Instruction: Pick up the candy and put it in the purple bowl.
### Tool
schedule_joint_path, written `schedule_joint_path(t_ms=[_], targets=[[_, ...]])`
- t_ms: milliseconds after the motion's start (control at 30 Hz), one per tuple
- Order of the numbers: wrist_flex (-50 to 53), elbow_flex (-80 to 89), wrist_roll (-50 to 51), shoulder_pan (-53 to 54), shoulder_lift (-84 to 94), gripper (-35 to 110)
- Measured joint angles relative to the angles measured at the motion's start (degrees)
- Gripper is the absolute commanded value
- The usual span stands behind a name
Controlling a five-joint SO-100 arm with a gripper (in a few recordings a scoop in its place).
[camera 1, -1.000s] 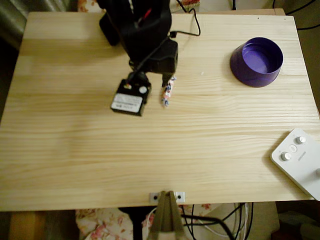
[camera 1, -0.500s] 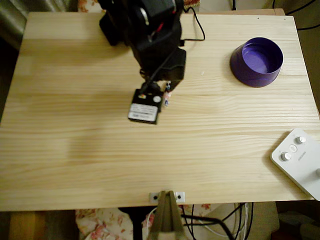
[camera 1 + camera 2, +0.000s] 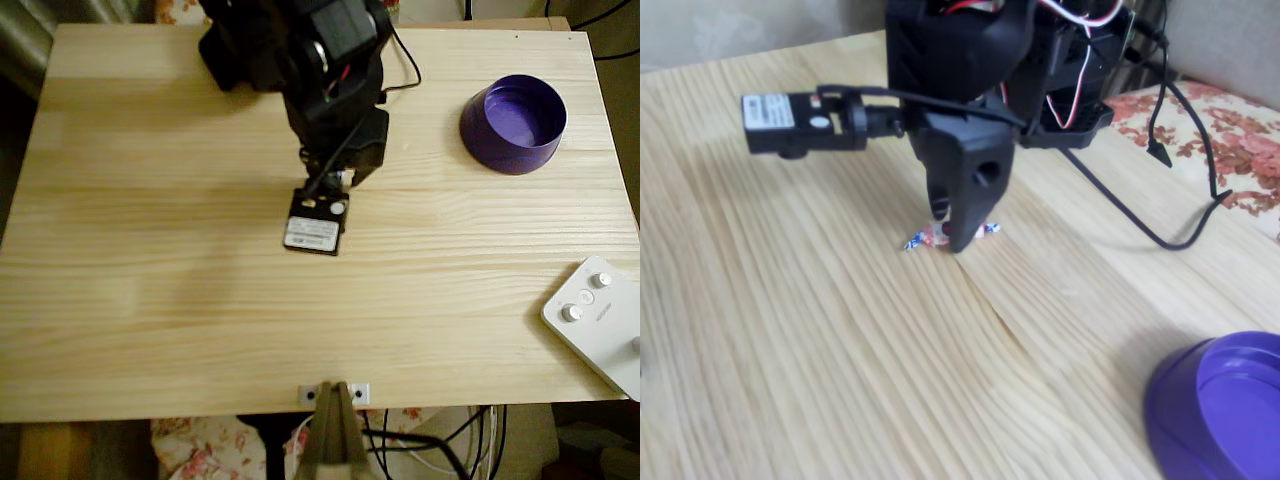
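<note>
– Where are the fingers (image 3: 952, 228)?
– Down on the surface (image 3: 790, 330), straddling the candy (image 3: 925, 239) at mid-length, twisted ends poking out either side. Whether they've clamped yet, I cannot tell.
– Best move?
– Pinch firmly, lift straight, then carry right to the purple bowl (image 3: 513, 123), well apart.

Purple bowl (image 3: 514, 124), black tool (image 3: 951, 232), white-pink candy (image 3: 921, 239), pale wood-grain table (image 3: 150, 300).
</note>
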Motion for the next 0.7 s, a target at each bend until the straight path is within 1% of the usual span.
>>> schedule_joint_path(t_ms=[100, 167, 367, 700], targets=[[-0.9, 0.3, 0.4, 0.5, 0.0, 0], [-2.0, 0.6, 0.4, 0.2, 0.0, 0], [-1.2, 1.4, 1.4, 0.5, 0.5, 0], [8.0, 2.2, 0.6, -1.0, 12.3, 0]])
